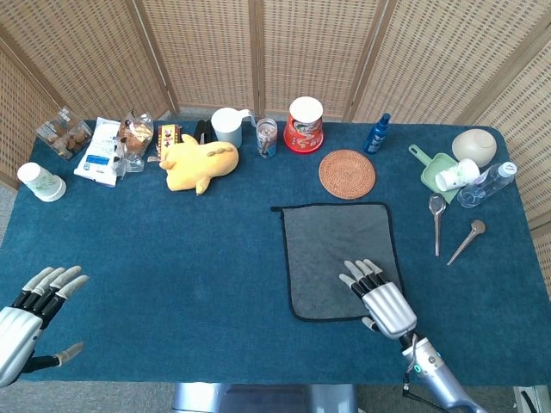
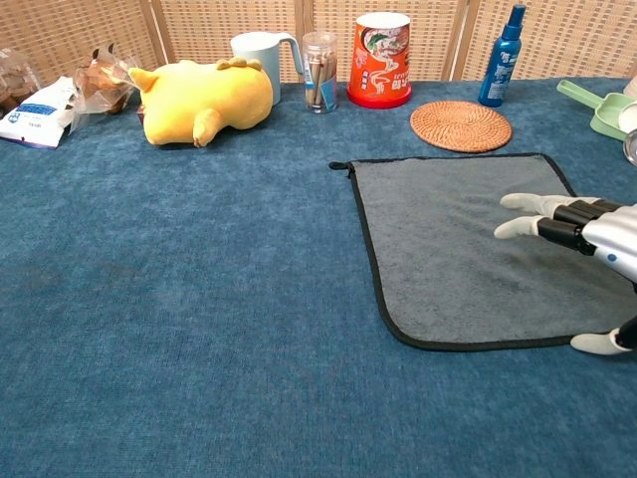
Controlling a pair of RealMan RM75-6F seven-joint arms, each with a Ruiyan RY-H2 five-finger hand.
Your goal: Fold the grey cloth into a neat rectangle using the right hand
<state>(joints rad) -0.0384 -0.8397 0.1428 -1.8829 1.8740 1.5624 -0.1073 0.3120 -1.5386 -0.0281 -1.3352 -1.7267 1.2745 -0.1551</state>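
The grey cloth point(image 1: 336, 249) point(image 2: 468, 244) with a black hem lies flat and unfolded on the blue table, right of centre. My right hand point(image 1: 377, 296) point(image 2: 582, 231) hovers over the cloth's near right part, palm down, fingers stretched out and apart, holding nothing; its thumb hangs near the cloth's front hem. Whether it touches the cloth I cannot tell. My left hand point(image 1: 30, 311) is at the table's near left corner, open with fingers spread, far from the cloth.
Behind the cloth sit a woven coaster point(image 1: 347, 173), a red canister point(image 1: 304, 124), a blue bottle point(image 1: 376, 133) and a yellow plush toy point(image 1: 202, 162). To the right lie two spoons point(image 1: 437, 219) and a green scoop point(image 1: 437, 169). Snack packs point(image 1: 102, 148) crowd the far left.
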